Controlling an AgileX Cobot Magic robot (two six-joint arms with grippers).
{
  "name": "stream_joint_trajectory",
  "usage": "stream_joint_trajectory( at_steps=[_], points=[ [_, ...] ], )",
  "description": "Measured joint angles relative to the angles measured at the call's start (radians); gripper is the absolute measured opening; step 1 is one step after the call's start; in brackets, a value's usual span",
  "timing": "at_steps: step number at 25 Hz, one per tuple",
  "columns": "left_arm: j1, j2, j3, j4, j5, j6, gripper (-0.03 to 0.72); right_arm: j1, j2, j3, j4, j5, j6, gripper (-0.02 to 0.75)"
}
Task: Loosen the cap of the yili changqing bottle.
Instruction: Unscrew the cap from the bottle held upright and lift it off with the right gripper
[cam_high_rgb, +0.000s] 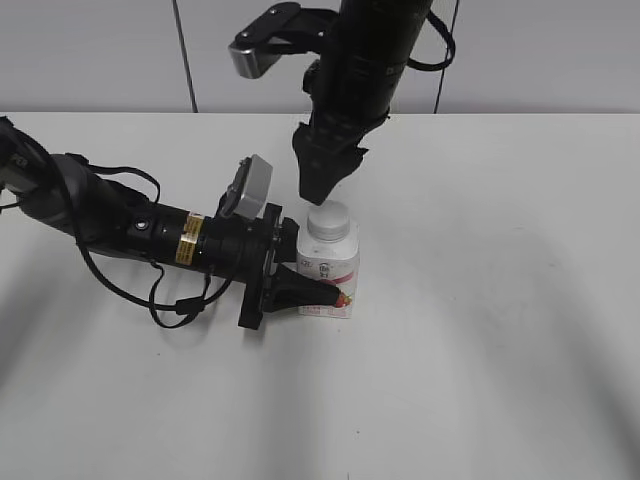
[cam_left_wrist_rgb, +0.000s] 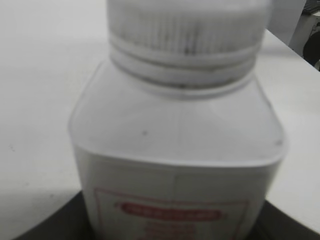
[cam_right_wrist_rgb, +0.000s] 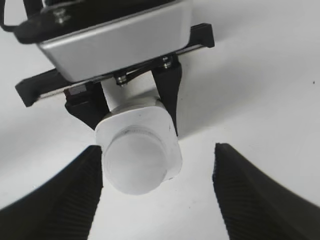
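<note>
The small squarish white plastic bottle with the pink-red label (cam_high_rgb: 330, 270) is standing upright at the centre of the exterior frame, its long axis vertical. The left gripper (cam_high_rgb: 312, 292) is reaching in from the left of the frame and clamping the bottle's lower body between its jaws. The right gripper (cam_high_rgb: 322, 190) is hanging directly above the round white ribbed screw cap (cam_high_rgb: 329, 217), nearer to it than the other tool, jaws spread wider than the cap and holding nothing; its fingers (cam_right_wrist_rgb: 65, 197) are flanking the cap with gaps on both sides. Label text is too blurred to read.
</note>
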Motion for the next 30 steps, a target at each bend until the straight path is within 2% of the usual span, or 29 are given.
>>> stream_joint_trajectory(
  at_steps=[3,9,13,18,30],
  points=[
    [0.0,0.0,0.0,0.001,0.0,0.0,0.378,0.0,-0.014,0.0,-0.006,0.0,0.183,0.538],
    [-0.001,0.0,0.0,0.002,0.0,0.0,0.378,0.0,-0.024,0.0,-0.028,0.0,0.74,0.538],
    [-0.001,0.0,0.0,0.002,0.0,-0.002,0.378,0.0,-0.024,0.0,-0.037,0.0,0.951,0.538],
    [-0.001,0.0,0.0,0.001,0.0,-0.007,0.377,0.0,-0.024,0.0,-0.039,0.0,1.084,0.538],
    [-0.001,0.0,0.0,-0.006,0.0,-0.011,0.377,0.0,-0.025,0.07,-0.024,-0.002,1.191,0.538]
  ],
)
